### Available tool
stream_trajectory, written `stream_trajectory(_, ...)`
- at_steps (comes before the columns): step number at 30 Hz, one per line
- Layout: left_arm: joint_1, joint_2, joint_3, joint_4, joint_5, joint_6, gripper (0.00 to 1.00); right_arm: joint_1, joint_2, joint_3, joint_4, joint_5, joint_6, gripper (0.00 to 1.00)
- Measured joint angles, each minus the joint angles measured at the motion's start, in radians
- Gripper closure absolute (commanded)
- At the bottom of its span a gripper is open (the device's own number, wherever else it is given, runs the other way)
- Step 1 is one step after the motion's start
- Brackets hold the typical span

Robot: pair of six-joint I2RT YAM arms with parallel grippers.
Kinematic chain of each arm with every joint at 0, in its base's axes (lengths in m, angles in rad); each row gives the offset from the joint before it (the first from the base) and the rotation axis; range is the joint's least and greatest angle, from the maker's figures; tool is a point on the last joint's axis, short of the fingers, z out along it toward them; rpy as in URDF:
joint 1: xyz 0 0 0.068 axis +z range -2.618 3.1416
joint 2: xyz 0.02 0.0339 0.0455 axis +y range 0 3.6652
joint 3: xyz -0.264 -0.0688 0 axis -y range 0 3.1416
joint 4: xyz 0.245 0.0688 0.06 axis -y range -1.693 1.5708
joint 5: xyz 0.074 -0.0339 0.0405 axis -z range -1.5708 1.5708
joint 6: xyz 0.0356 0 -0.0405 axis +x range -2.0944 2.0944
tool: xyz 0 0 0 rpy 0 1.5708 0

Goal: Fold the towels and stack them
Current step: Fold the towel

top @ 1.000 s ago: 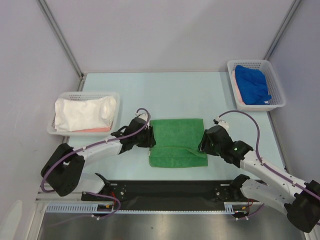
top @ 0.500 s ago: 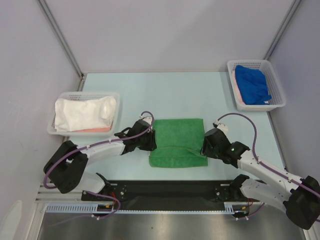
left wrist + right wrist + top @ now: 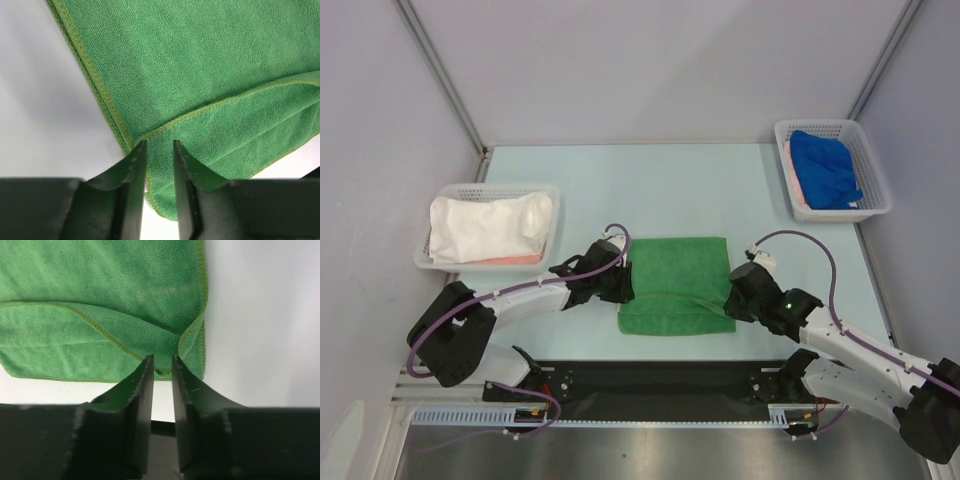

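A green towel (image 3: 675, 285) lies flat in the middle of the table, its far half doubled over towards the near edge. My left gripper (image 3: 620, 284) is at its left side, jaws nearly shut on the corner of the top layer (image 3: 159, 144). My right gripper (image 3: 732, 293) is at its right side, jaws nearly shut on the other top corner (image 3: 162, 359), where the cloth (image 3: 100, 300) curls up to the fingertips. The top layer's hem (image 3: 225, 100) sags back between the two corners. The lower layer's near edge shows beyond both grippers.
A white basket (image 3: 545, 190) at the left holds folded white and pink towels (image 3: 485, 225). A white basket (image 3: 832, 127) at the back right holds a blue towel (image 3: 825, 168) over a pink one. A black rail (image 3: 660, 378) runs along the near edge.
Both grippers have moved a little towards the near edge, the towel's top layer lying as before. The ridge in the cloth on the right is where it was.
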Motion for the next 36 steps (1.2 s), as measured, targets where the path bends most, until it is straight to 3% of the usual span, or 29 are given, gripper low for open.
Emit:
stream_trajectory(5, -0.002, 0.000, -0.002, 0.000, 0.002, 0.007, 0.52, 0.025, -0.007, -0.015, -0.018, 0.000, 0.023, 0.94)
stream_trajectory(12, -0.005, -0.010, -0.002, 0.000, -0.003, 0.006, 0.49, 0.042, -0.098, -0.055, -0.085, -0.005, 0.076, 0.95)
stream_trajectory(15, -0.005, -0.008, -0.002, 0.000, -0.004, 0.006, 0.50, 0.044, -0.130, -0.061, -0.111, -0.009, 0.102, 0.87)
stream_trajectory(18, -0.007, 0.002, 0.002, -0.001, -0.004, 0.006, 0.49, 0.048, -0.138, -0.053, -0.131, -0.001, 0.118, 0.69)
stream_trajectory(23, -0.012, 0.013, 0.002, -0.004, -0.005, 0.007, 0.50, 0.053, -0.090, 0.005, -0.156, 0.033, 0.105, 0.59)
stream_trajectory(28, -0.013, 0.021, 0.002, -0.008, -0.005, 0.008, 0.58, 0.059, -0.021, 0.050, -0.126, 0.041, 0.087, 0.57)
stream_trajectory(32, -0.014, 0.024, 0.002, -0.010, -0.003, 0.015, 0.74, 0.068, 0.024, 0.051, -0.108, 0.042, 0.083, 0.56)
stream_trajectory(36, -0.016, 0.022, 0.002, -0.014, 0.004, 0.024, 0.83, 0.071, 0.035, 0.050, -0.099, 0.045, 0.082, 0.60)
